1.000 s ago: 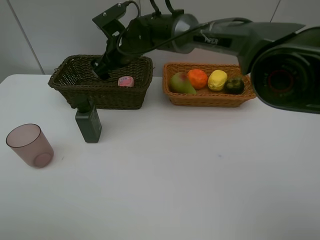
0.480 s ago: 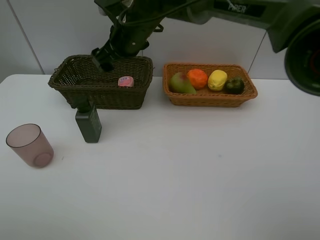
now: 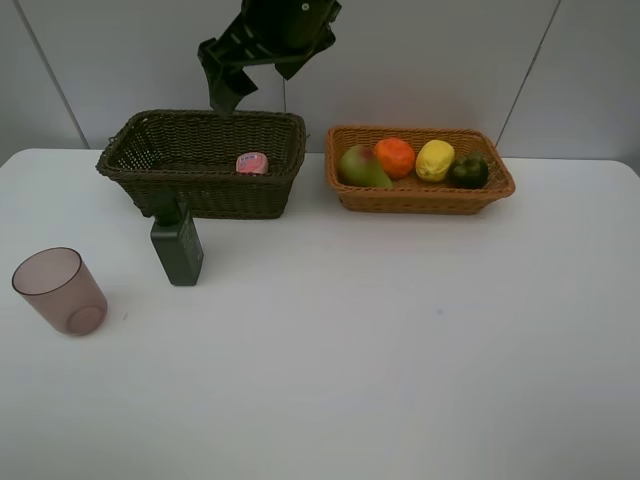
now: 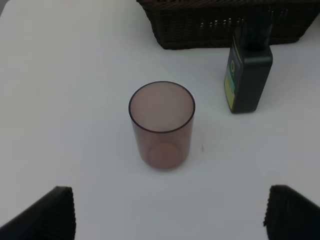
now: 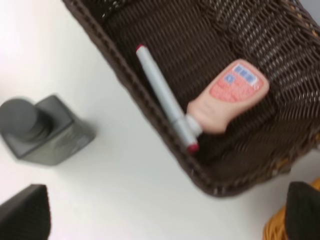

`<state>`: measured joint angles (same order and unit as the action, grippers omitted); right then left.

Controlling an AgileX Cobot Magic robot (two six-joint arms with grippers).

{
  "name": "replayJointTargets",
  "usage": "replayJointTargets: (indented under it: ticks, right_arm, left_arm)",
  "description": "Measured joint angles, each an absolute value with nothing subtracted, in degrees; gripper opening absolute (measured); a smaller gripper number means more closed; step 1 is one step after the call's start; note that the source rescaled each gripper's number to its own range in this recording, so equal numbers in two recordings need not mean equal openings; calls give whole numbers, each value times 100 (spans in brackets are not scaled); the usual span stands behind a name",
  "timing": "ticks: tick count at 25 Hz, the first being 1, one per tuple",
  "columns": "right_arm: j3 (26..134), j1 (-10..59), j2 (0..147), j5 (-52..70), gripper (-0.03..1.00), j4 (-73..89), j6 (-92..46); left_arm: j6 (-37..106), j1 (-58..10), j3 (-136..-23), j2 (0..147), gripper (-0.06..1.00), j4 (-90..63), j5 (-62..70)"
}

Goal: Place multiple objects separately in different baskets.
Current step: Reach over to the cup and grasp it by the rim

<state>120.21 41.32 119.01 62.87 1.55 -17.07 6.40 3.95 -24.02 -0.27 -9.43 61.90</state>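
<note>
The translucent mauve cup [image 4: 161, 125] stood upright near the surface's left edge, under the left gripper [image 4: 169, 214], which, like the right gripper [image 3: 226, 95], had its jaws apart; light, stiff and probably slippery, it looked best pinched across the wall just under the rim.

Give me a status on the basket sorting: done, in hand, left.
Done: the pear, orange, lemon and mangosteen lie in the light basket. The pink bottle and marker lie in the dark basket.
In hand: nothing. The left gripper and right gripper are open and empty.
Left: the dark green bottle and mauve cup stand on the table, outside both baskets.
</note>
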Motion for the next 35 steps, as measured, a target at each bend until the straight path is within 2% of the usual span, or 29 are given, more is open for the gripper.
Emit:
replayJointTargets:
  ticks: [4, 8, 13, 23, 35]
  right_arm:
    - [12021, 4132, 11710, 6863, 99, 215, -1640]
    - [11968, 4132, 11553, 6939, 99, 235, -1628]
    - [11371, 4132, 11186, 6953, 99, 295, -1628]
    - [9047, 4132, 9895, 6975, 99, 299, -1696]
    - [6211, 4132, 7325, 6770, 99, 299, -1696]
  left_arm:
    - [640, 395, -2402, -27, 100, -943, 6190]
    - [640, 395, -2402, -27, 100, -943, 6190]
    - [640, 395, -2402, -27, 100, -943, 6190]
    - [640, 395, -2402, -27, 100, -943, 6190]
    - [640, 395, -2402, -27, 100, -943, 6190]
